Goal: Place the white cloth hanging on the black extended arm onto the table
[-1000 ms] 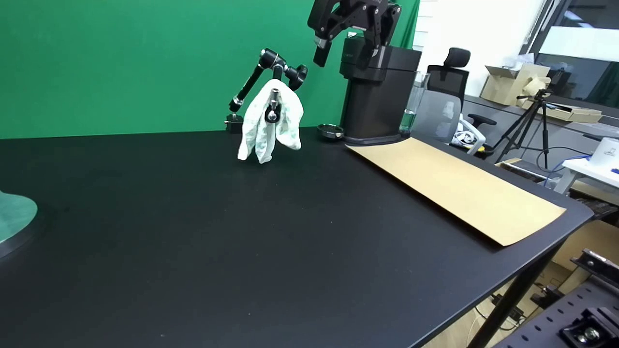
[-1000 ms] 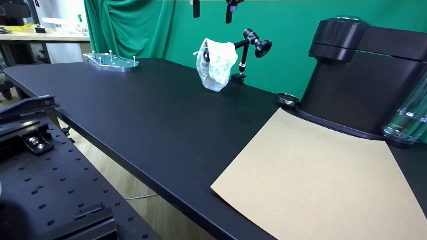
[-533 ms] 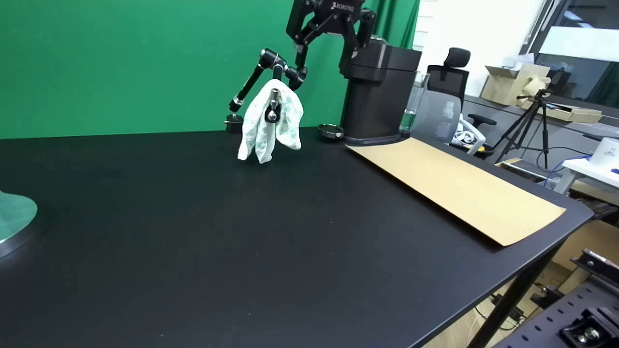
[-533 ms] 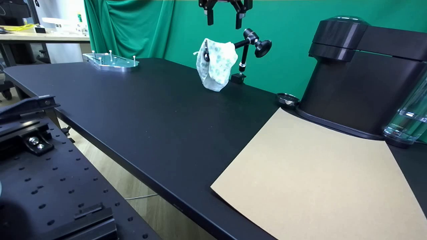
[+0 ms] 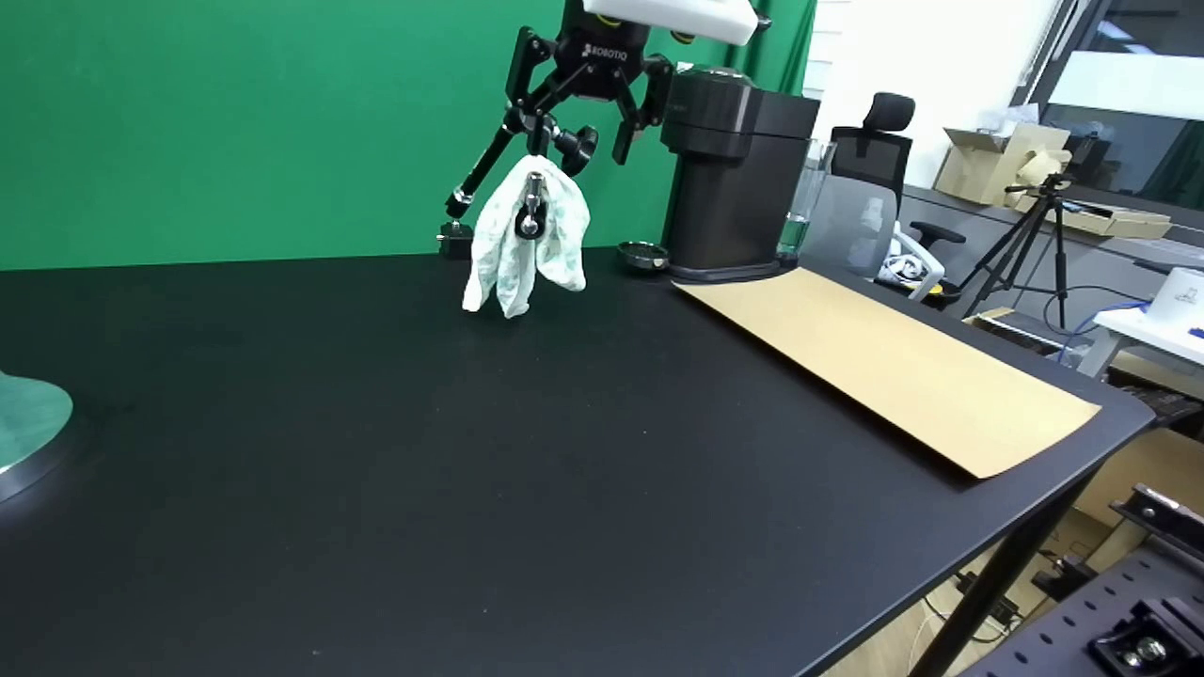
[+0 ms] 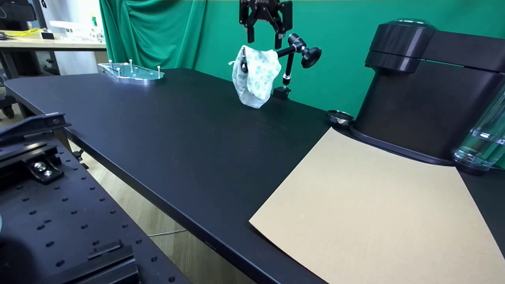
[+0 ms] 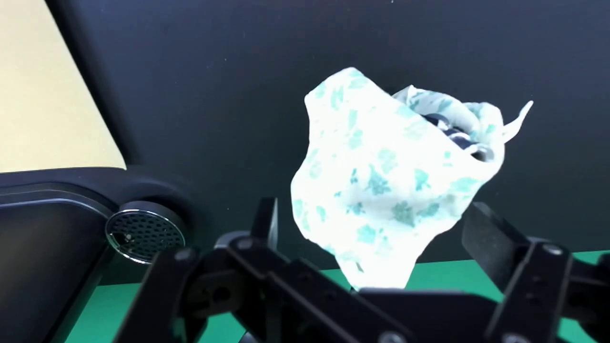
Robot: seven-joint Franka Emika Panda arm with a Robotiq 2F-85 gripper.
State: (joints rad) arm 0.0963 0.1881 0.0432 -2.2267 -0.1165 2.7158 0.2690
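The white cloth with pale green prints [image 5: 562,230] hangs draped over the end of the black extended arm [image 5: 484,172], above the black table [image 5: 423,451]. It also shows in an exterior view [image 6: 262,75] and in the wrist view [image 7: 381,181]. My gripper [image 5: 581,143] is open and empty, pointing down just above the cloth; it also shows in an exterior view [image 6: 264,40]. In the wrist view the cloth appears between the two spread fingers of the gripper [image 7: 371,209], and neither finger clearly touches it. Most of the arm's outer end is hidden by the cloth.
A black coffee machine [image 6: 418,106] stands by the backdrop, with a small round metal grate [image 6: 340,117] beside it. A brown paper sheet [image 6: 378,213] lies in front of it. A metal plate with pegs [image 6: 136,77] sits at the table's far end. The green backdrop [image 5: 235,122] rises behind.
My open gripper has moved down and across, away from the coffee machine, to just above the cloth. The cloth and the black arm have not moved.
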